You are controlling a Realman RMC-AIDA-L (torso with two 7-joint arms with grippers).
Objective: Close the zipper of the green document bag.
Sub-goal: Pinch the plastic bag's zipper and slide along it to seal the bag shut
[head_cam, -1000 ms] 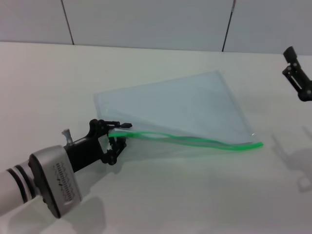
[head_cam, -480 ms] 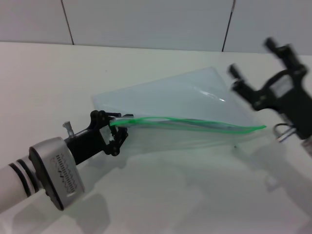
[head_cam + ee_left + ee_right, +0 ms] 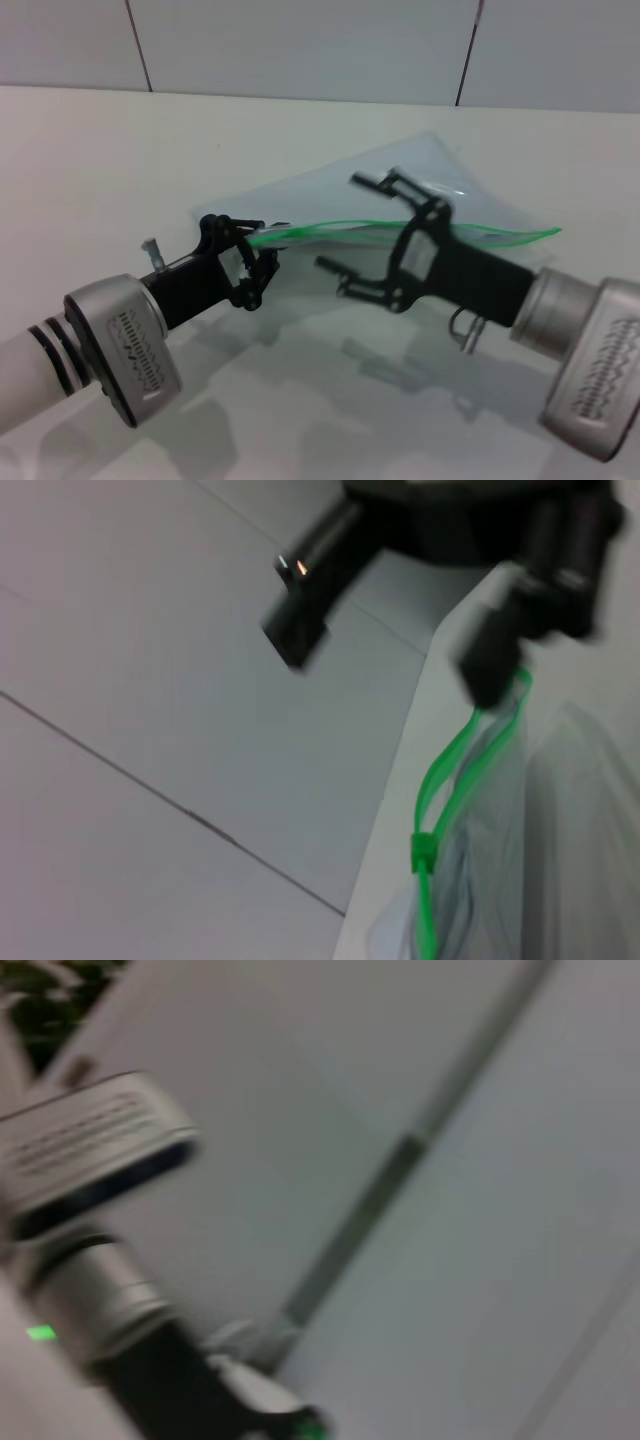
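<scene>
The green document bag (image 3: 330, 185) is a pale translucent pouch, raised off the white table (image 3: 90, 150) along its near edge. The zipper (image 3: 320, 227) runs as a bright green strip along that edge. My left gripper (image 3: 260, 252) is shut on the bag's left corner, at the zipper's end. My right gripper (image 3: 341, 222) reaches in from the right and is open, its fingers still above the strip. In the left wrist view the small green slider (image 3: 424, 852) sits on the zipper (image 3: 447, 770), with the right gripper's dark fingers (image 3: 492, 670) farther along it.
A grey panelled wall (image 3: 300, 40) rises behind the table's far edge. The right wrist view shows the left arm's silver wrist (image 3: 90, 1160) against the wall.
My right arm has swung in from the far right to the middle of the bag, its open fingers still above the zipper. The left gripper has lifted the bag's corner a little.
</scene>
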